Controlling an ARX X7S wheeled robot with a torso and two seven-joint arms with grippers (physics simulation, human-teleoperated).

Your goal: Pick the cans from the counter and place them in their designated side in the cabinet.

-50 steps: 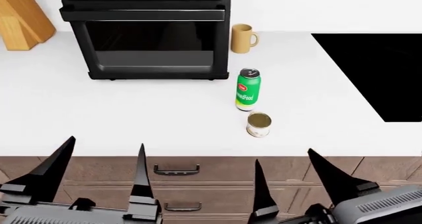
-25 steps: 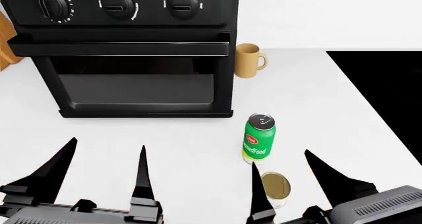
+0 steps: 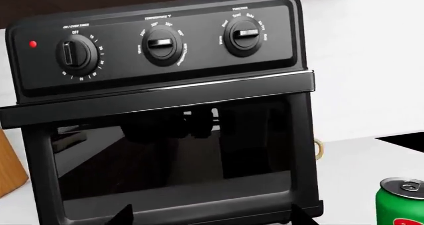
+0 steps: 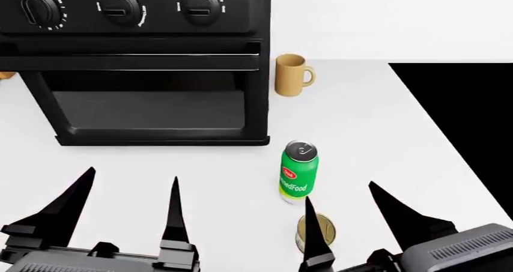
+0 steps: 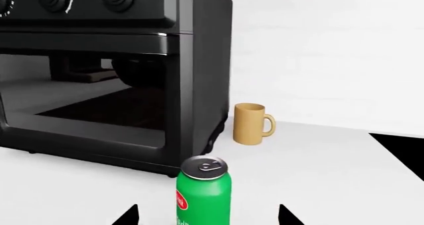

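On the white counter [image 4: 361, 134] a tall green can [image 4: 298, 173] with a red logo stands upright in front of the oven's right corner. A short tin with a gold lid [image 4: 323, 231] sits just nearer to me, partly hidden behind a finger of my right gripper [image 4: 340, 194]. That gripper is open and holds nothing. In the right wrist view the green can [image 5: 203, 192] stands ahead of the right gripper [image 5: 206, 217], in line with its gap. My left gripper [image 4: 132, 177] is open and empty, facing the oven. The green can [image 3: 400, 202] shows at the left wrist view's edge. The cabinet is out of view.
A black countertop oven [image 4: 136, 62] with three knobs stands at the back left. A tan mug [image 4: 290, 75] stands beside its right side. The black cooktop panel [image 4: 465, 140] lies in the counter at the right. Bare white counter lies between the cans and the cooktop.
The head view has moved in over the counter: drawers and counter edge have dropped out of sight. The oven, mug and cans look larger and nearer. Both grippers remain open.
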